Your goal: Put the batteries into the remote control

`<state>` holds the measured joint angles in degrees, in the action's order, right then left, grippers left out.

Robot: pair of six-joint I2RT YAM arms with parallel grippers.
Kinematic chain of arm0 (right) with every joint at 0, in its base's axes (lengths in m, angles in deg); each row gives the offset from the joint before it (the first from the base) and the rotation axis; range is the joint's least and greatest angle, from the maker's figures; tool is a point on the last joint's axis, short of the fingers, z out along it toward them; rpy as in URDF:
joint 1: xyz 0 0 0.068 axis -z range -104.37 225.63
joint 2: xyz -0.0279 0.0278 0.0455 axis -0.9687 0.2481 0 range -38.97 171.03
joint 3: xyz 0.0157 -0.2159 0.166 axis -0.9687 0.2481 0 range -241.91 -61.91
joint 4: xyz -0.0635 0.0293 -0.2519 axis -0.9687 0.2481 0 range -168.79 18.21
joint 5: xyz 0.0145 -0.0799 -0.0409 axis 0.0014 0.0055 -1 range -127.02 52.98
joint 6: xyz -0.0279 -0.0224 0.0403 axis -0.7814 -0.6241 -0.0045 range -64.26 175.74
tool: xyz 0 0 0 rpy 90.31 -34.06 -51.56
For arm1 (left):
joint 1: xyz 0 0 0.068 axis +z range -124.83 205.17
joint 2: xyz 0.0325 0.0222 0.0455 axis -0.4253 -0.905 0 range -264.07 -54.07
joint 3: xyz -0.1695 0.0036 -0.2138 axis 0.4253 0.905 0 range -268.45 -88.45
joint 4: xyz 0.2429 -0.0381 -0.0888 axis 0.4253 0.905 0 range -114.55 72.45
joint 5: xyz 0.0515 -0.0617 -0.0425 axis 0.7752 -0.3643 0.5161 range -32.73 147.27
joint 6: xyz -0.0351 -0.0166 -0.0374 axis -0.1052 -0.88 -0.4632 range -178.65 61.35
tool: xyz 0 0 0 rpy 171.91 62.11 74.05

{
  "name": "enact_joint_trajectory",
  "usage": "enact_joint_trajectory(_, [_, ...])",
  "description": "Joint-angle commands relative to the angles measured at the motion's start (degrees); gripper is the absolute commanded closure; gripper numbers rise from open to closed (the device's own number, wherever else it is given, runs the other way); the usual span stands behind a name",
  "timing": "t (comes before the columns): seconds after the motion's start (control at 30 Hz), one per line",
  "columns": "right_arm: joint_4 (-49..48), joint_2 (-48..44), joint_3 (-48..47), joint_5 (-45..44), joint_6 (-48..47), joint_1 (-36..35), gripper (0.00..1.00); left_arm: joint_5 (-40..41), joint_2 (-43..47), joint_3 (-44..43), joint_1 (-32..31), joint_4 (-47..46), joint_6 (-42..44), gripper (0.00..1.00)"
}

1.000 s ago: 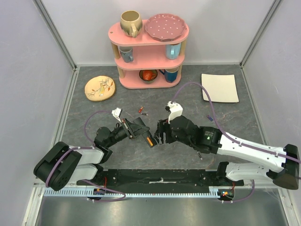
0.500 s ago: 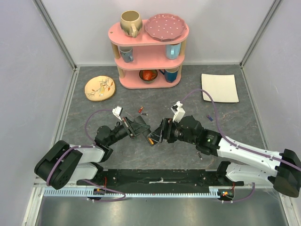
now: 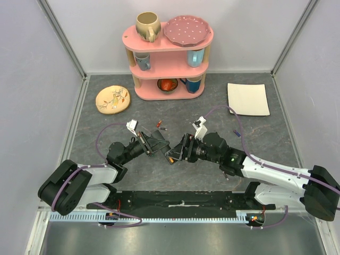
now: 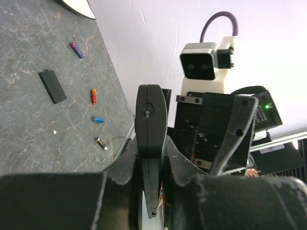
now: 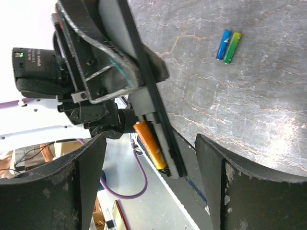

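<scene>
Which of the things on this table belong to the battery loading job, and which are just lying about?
For the job: remote control, orange battery in its slot, loose batteries, black cover piece.
Lying about: pink shelf with its mug, patterned plate, white square plate.

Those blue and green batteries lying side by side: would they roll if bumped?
Probably: the blue battery and green battery are thin cylinders lying sideways on the flat table, so a nudge likely rolls them. They look smooth, perhaps slippery to pinch.
</scene>
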<state>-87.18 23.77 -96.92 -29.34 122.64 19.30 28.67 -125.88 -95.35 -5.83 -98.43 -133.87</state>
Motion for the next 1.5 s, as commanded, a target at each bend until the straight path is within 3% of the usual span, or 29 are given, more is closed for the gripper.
enact_joint_trajectory(0.0, [-4.54,0.45,2.04,0.84,3.68,0.79,0.19,1.18,1.24,-1.02,-0.02,-14.44,-0.72,0.98])
enact_joint_trajectory(1.47, [-8.93,4.23,5.82,1.72,7.55,2.20,0.27,1.97,2.38,-1.10,-0.11,-14.44,-0.80,0.98])
